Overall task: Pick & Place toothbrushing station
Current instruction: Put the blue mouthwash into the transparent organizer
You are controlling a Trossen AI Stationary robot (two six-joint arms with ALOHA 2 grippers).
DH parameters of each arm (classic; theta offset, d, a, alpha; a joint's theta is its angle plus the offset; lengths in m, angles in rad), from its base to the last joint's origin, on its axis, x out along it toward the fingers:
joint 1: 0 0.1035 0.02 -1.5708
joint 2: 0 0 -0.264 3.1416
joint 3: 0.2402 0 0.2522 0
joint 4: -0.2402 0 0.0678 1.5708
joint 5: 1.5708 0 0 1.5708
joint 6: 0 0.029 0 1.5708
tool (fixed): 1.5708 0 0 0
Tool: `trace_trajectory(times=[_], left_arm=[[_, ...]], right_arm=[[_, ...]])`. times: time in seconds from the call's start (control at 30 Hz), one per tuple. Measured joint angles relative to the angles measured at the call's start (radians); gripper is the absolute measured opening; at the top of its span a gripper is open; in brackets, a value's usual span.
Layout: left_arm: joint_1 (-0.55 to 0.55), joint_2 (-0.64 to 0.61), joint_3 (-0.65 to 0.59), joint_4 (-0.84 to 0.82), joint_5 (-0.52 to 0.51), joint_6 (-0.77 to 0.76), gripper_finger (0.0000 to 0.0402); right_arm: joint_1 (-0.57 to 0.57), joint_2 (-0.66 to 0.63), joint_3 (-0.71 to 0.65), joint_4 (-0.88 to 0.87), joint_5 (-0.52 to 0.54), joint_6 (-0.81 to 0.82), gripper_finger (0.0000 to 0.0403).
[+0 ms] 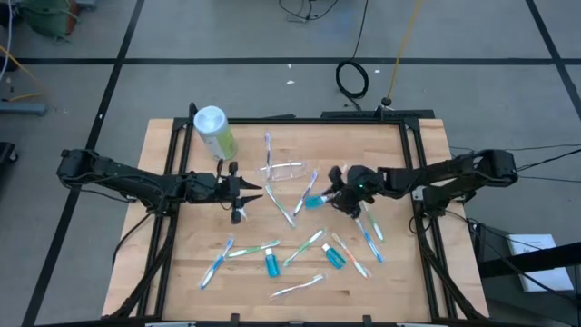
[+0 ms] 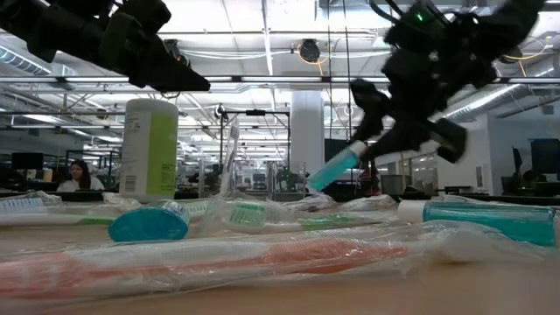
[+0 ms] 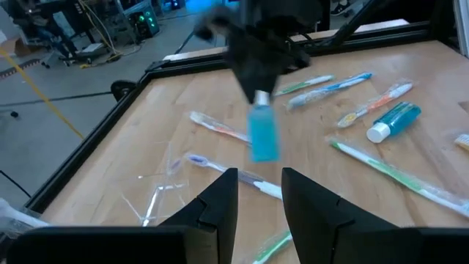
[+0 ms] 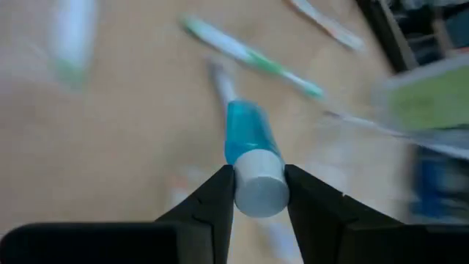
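nearest the low camera, a wrapped orange toothbrush is seen lying lengthwise across the bottom of the frame on the counter, with a blue tube with a white cap at the right and a teal round end of another tube at the left.

a small blue tube with white cap is held by the right pincer: the two dark fingers are closed on the white cap from both sides, partly apart with the cap between them. in the high view the right pincer is found just right of the frame's centre, and the tube juts from it toward the left and slightly down. in the low view the tube is lifted clear of the counter, tilted, its blue end lower and to the left, its capped end up in the pincer.

a clear plastic holder is seen lying on the counter just above centre, near the tube. toothbrushes and two more blue tubes are scattered over the lower half of the counter; the upper right part is left bare. a green canister with white lid stands at the upper left.

the left pincer is held left of centre, pointing right, its fingers parted with nothing between them, well apart from the tube.
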Motion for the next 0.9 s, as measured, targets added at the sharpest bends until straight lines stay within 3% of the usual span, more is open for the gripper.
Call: trace_trajectory(times=[0.13, 0.47, 0.9], left_arm=[[0.000, 0.000, 0.000, 0.001, 0.000, 0.005, 0.0113], [0.000, 0.000, 0.000, 0.007, 0.000, 0.004, 0.0113], [0.000, 0.000, 0.000, 0.006, 0.000, -0.006, 0.0113]], right_arm=[[-0.008, 0.037, 0.142, -0.046, 0.191, -0.222, 0.0088], [-0.072, 0.275, 0.414, -0.043, 0.303, -0.644, 0.0097], [-0.094, 0.435, 0.474, -0.044, 0.310, -0.704, 0.0095]])
